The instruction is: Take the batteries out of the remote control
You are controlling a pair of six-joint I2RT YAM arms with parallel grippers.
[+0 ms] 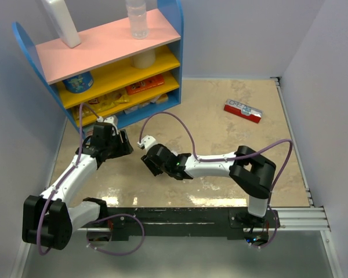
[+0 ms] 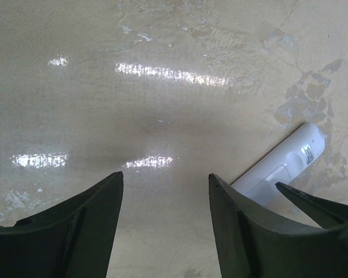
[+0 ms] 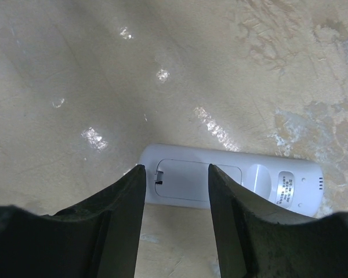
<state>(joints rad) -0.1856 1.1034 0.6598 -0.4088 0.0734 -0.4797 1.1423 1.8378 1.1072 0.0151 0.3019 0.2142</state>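
The remote control [image 3: 232, 182] lies back-up near the middle of the surface, its cover on. The right gripper [image 3: 176, 169], jaws apart, is right over the cover end. The long axis runs across both fingers. The left gripper [image 2: 165, 175], jaws wide, waits just beside.

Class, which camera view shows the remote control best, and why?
The right wrist view: the remote control lies almost whole, back up, with its cover seam and label plain. The left wrist view shows only one end, partly behind the right pincer. The top view does not show it clearly.
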